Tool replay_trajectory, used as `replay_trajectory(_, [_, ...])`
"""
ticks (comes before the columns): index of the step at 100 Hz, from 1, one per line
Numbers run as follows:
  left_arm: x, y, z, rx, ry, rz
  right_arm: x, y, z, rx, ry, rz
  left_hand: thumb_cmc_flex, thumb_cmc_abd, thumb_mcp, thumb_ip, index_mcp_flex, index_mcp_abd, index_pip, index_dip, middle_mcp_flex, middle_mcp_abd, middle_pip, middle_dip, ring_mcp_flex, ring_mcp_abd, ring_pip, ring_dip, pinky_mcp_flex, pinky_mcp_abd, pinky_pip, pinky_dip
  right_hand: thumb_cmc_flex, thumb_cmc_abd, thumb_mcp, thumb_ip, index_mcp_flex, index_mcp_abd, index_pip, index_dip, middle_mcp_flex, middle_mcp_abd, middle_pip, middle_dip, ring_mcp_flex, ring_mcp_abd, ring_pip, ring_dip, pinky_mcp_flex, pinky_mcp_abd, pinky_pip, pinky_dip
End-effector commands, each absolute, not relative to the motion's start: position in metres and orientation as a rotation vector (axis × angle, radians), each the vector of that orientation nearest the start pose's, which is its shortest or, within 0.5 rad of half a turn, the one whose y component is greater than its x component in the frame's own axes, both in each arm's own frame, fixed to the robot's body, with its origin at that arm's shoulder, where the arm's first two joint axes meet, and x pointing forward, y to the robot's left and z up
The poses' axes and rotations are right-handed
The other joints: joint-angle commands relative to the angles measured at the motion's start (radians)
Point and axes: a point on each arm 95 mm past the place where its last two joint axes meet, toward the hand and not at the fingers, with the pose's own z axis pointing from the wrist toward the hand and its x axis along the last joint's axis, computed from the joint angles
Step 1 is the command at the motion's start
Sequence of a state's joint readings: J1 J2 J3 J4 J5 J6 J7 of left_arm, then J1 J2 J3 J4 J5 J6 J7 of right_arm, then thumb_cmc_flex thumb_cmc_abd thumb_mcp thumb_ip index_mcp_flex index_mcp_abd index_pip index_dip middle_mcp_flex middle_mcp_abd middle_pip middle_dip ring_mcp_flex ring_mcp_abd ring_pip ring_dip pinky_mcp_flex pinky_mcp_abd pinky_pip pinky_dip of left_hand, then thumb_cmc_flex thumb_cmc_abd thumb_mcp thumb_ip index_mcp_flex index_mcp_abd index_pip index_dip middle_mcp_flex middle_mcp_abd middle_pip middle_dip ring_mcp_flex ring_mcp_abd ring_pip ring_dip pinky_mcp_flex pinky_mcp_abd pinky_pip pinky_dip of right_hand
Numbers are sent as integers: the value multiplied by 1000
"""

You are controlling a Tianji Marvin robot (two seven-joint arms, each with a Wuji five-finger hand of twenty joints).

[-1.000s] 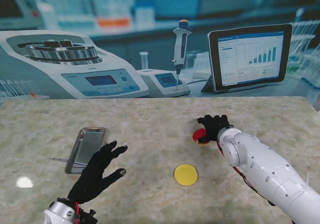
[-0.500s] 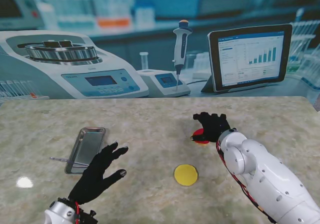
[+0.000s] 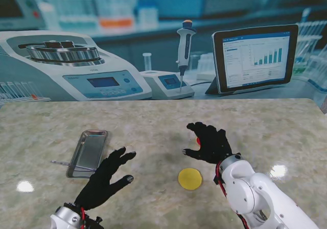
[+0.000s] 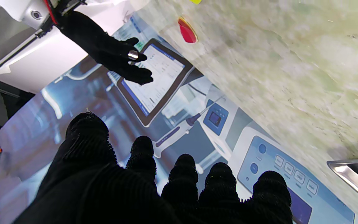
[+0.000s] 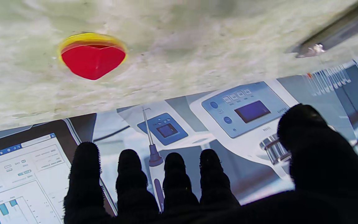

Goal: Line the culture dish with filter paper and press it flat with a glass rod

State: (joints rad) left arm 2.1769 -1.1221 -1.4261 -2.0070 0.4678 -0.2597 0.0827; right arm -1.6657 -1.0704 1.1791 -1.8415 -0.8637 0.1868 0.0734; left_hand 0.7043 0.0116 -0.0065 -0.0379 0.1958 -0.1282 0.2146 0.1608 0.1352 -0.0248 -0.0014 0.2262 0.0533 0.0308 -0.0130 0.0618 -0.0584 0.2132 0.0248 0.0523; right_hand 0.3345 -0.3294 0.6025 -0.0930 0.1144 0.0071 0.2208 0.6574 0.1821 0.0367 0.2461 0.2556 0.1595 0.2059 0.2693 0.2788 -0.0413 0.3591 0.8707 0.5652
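Observation:
A small round yellow-rimmed dish point(image 5: 92, 57) lies on the marble table with a red sheet in it, one side of the sheet bent up. In the stand view only a red sliver point(image 3: 198, 141) shows behind my right hand point(image 3: 209, 142), which hovers open with fingers spread and nothing in it. A flat yellow disc point(image 3: 189, 178) lies nearer to me, between the two hands. A thin glass rod point(image 3: 61, 163) lies at the left side of the metal tray point(image 3: 89, 150). My left hand point(image 3: 104, 178) is open, palm down, just right of the tray.
A printed lab backdrop point(image 3: 163, 45) stands along the table's far edge. The tray's corner point(image 4: 353, 177) shows in the left wrist view, and the right hand point(image 4: 117, 53) hangs in the air beyond the red dish point(image 4: 186, 31).
My right hand has drawn back from the red dish towards me and to the left, fingers spread open. The left hand has shifted only slightly.

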Motion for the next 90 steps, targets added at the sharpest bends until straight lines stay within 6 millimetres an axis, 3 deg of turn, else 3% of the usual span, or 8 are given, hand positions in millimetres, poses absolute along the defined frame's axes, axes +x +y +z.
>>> replay_trajectory(1, [236,-8,-321,-1758,1150,-2058,350,43,-298,1441,1419,1571,7,16,-9,26,-31,-30,-6,-3,-19,-10,6,21,-26,-22,-6,18,1,-19,-37,27,14,37,-21,24,-17,-15,-16,-11,-12,15,-18,-11,-25,-12,-39,-11,-20,27,-25,-20])
replay_trajectory(23, [230,-12,-324,-1775,1133,-2061,320,61,-297,1504,1346,1717,6,16,-9,27,-37,-29,-31,-18,-18,-13,4,18,-26,-22,-6,21,1,-20,-36,31,68,48,-11,53,-15,-9,-17,-36,-11,34,-20,-41,-26,-27,-70,-36,-30,24,-47,-38])
replay_trajectory(32, [227,-14,-324,-1777,1115,-2069,310,69,-299,1536,1328,1776,6,16,-9,27,-38,-29,-40,-23,-19,-14,4,16,-25,-23,-6,22,1,-20,-36,33,82,58,0,64,-14,-9,-32,-70,-9,31,-36,-85,-35,-38,-85,-54,-37,21,-70,-59])
replay_trajectory(54, [225,-18,-323,-1758,1071,-2094,289,82,-305,1615,1281,1903,7,17,-9,27,-34,-29,-46,-27,-18,-14,4,15,-24,-22,-4,25,1,-20,-36,36,73,99,-25,65,-19,-39,-60,-84,-12,9,-50,-99,-48,-44,-86,-59,-54,8,-85,-73])
replay_trajectory(60, [225,-19,-323,-1752,1061,-2099,286,83,-308,1625,1266,1930,8,17,-8,27,-34,-30,-44,-25,-19,-13,5,15,-24,-21,-3,28,1,-19,-35,37,84,129,-71,71,-17,-55,-89,-69,-13,3,-52,-91,-50,-51,-80,-54,-60,1,-86,-76])
replay_trajectory(73, [226,-21,-324,-1747,1039,-2108,283,83,-315,1651,1222,1970,12,22,-6,28,-35,-28,-42,-24,-19,-13,4,14,-23,-17,0,35,3,-19,-32,43,85,148,-98,72,-15,-69,-92,-45,-10,-9,-46,-79,-47,-83,-75,-49,-74,-17,-90,-76])
replay_trajectory(90, [230,-24,-323,-1737,997,-2109,282,84,-324,1711,1197,2000,16,29,-7,28,-40,-14,-47,-27,-19,-11,2,10,-23,-16,1,46,2,-16,-27,59,85,158,-121,73,-21,-76,-102,-28,-14,-12,-48,-74,-54,-85,-74,-45,-79,-23,-93,-74])
